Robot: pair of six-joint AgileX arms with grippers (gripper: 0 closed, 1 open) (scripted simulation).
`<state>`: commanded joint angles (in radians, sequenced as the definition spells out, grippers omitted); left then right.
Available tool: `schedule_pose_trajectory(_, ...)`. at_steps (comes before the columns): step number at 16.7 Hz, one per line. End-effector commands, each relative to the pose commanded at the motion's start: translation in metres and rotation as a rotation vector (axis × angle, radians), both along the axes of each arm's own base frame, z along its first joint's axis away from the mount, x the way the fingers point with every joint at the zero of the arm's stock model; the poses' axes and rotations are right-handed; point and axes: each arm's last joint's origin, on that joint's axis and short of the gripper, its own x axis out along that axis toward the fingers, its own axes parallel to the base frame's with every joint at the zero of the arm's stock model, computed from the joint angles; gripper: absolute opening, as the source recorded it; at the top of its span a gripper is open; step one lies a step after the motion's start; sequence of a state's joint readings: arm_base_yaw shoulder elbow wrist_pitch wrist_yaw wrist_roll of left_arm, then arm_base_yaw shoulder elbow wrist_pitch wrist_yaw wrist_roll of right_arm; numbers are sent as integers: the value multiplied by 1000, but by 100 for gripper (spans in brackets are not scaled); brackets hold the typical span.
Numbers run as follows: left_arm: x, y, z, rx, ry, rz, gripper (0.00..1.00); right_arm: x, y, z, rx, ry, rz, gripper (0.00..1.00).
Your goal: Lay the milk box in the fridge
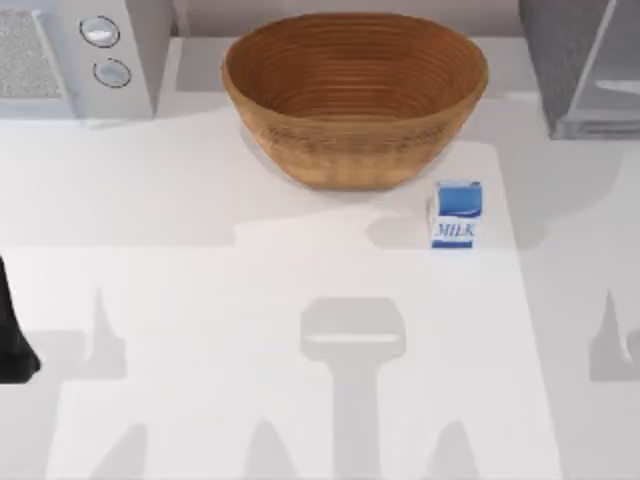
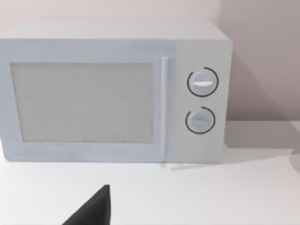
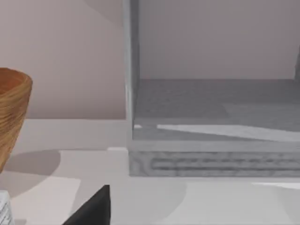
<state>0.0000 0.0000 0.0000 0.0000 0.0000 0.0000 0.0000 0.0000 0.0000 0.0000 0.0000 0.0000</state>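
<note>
The milk box (image 1: pixel 457 213), a small blue-and-white carton, stands upright on the table just right of the basket's front. Its edge also peeks in as the milk box (image 3: pixel 3 207) in the right wrist view. The fridge (image 1: pixel 565 60) is at the back right, dark speckled grey with a pale panel. The fridge (image 3: pixel 211 161) shows its grey inside in the right wrist view. A dark tip of my left gripper (image 2: pixel 93 211) faces the microwave, far from the carton. A dark tip of my right gripper (image 3: pixel 93 208) points toward the fridge, with the carton off to one side.
A large wicker basket (image 1: pixel 355 95) fills the back middle, close to the carton. A white microwave (image 1: pixel 85 60) with two round knobs stands at the back left. My left arm (image 1: pixel 12 340) sits at the table's left edge. A wall runs behind everything.
</note>
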Motion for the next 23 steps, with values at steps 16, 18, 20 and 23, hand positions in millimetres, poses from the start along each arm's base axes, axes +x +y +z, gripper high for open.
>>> schedule_pose_trajectory(16, 0, 0, 0, 0, 0, 0, 100, 74, 39, 32, -37, 70, 25, 100)
schedule_pose_trajectory(18, 0, 0, 0, 0, 0, 0, 100, 97, 56, 29, -44, 73, 26, 100)
schedule_pose_trajectory(20, 0, 0, 0, 0, 0, 0, 100, 120, 76, 20, -50, 73, 26, 100)
schedule_pose_trajectory(23, 0, 0, 0, 0, 0, 0, 100, 148, 109, -6, -52, 64, 23, 100)
